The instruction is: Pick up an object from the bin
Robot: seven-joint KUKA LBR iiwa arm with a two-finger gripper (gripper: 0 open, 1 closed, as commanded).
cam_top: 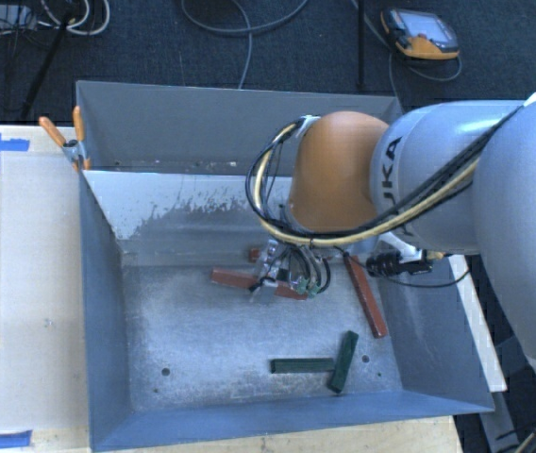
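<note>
gripper (270, 279) low at rear-centre floor of bin (183, 347). red-brown flat stick (232, 276) at its tip, extending left. open or closed: cannot tell. longer red-brown stick (367, 297) near, right.

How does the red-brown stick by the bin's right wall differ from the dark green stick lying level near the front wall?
The red-brown stick is rust-coloured, the dark green stick nearly black. The red-brown stick runs steeply down the view; the dark green stick lies level across it. The red-brown stick lies apart from other sticks; the dark green stick's right end ends at a second green stick. Both are slim straight bars.
</note>
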